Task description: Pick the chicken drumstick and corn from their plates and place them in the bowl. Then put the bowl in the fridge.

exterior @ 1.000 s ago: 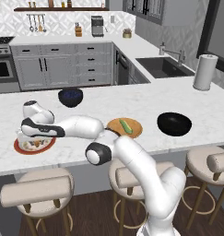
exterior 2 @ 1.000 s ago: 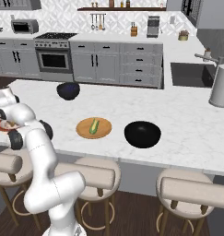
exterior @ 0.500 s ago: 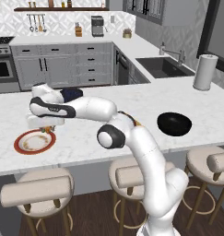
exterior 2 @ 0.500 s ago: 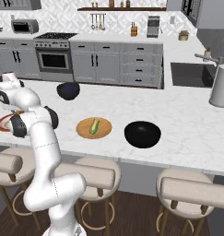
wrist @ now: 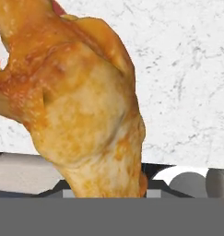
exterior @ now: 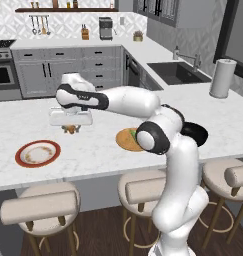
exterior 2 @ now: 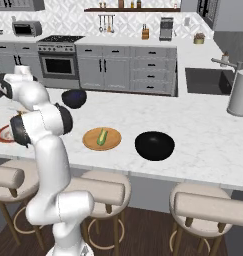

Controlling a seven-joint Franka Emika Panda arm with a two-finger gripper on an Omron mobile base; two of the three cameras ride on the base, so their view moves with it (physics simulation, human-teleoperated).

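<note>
- Chicken drumstick (wrist: 81, 101), seen close in the hand view, sits between the jaws of the gripper (exterior: 70, 127), which stand partly closed and pinch it; it hangs lifted clear of the white counter (exterior: 93, 150).
- Its long axis runs roughly across the hand's line of sight, thick end away from the fingers.
- Red-rimmed plate (exterior: 38, 153) lies below and to the robot's left of the hand, without the meat.
- Target bowl (exterior 2: 154, 145), dark and glossy, stands well apart on the robot's right, beyond the wooden plate (exterior 2: 102, 138) that carries the corn (exterior 2: 100, 137).
- Judged path: a carry rightward across the counter, high enough to pass over plate and cob.
- A second dark bowl (exterior 2: 74, 98) sits farther back, near the hand; judged a possible mistaken target.
</note>
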